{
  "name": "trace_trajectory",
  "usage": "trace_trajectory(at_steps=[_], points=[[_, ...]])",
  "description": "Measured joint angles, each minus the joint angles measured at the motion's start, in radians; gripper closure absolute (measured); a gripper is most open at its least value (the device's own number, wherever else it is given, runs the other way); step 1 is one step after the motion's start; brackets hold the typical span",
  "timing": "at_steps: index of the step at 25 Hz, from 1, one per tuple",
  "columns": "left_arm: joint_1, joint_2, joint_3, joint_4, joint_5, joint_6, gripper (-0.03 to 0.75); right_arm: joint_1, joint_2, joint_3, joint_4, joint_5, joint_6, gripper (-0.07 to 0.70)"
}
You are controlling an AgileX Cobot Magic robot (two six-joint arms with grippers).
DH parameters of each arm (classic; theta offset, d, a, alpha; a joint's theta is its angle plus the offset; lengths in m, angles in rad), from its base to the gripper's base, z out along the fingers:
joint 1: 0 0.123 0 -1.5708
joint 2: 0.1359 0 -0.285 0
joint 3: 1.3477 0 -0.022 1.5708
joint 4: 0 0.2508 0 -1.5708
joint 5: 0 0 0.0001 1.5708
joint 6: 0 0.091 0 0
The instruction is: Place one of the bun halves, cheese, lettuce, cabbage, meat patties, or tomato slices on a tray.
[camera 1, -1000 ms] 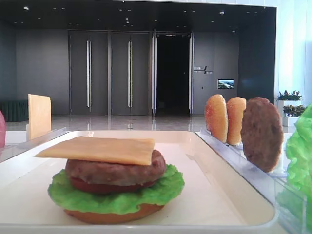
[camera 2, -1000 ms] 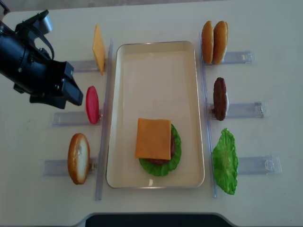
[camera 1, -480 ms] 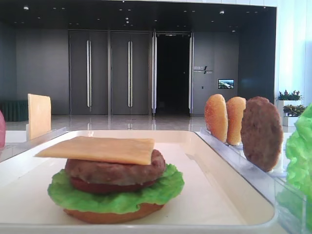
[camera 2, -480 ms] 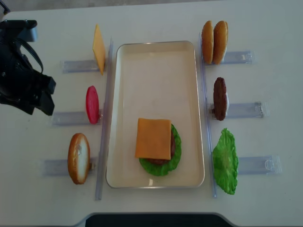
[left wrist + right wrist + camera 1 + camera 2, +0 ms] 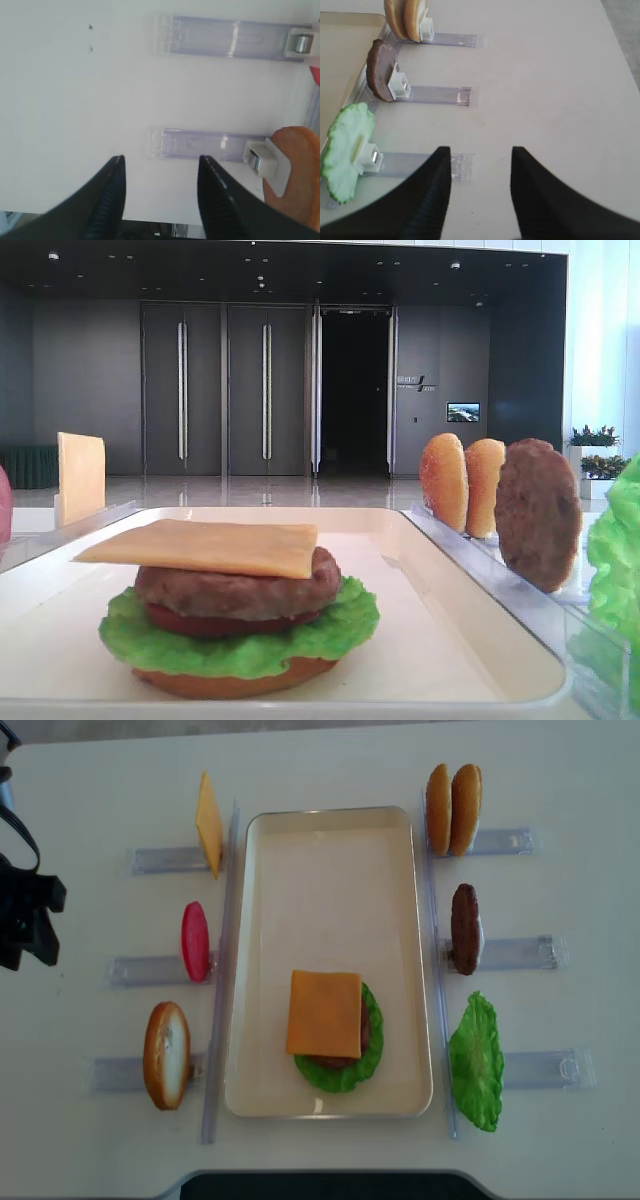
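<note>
Cream-white tray: mid-table, carrying a stack near its front edge; cheese tops a patty, lettuce and a bun base
Left pincer: jaws apart, nothing between them, at the table's left edge beside a clear rack and a bun half, well away from the tray
Right pincer: jaws apart, empty, right of the racked lettuce leaf
Writing: none readable
Change: left arm has pulled back from the tomato slice to the left edge
</note>
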Motion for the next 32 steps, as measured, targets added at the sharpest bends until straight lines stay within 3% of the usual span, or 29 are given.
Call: trace_trajectory(at_steps=[9, 20, 32], points=[[0.0, -0.129, 0.016, -0.052, 0.001, 0.058, 0.36, 0.0, 0.0, 0.0, 0.0, 0.0, 0.0, 0.326], [0.0, -0.527, 0.231, -0.052, 0.015, 0.049, 0.36, 0.0, 0.0, 0.0, 0.0, 0.0, 0.0, 0.326], [0.0, -0.919, 0.451, -0.043, -0.049, 0.049, 0.365, 0.0, 0.0, 0.0, 0.0, 0.0, 0.0, 0.326]])
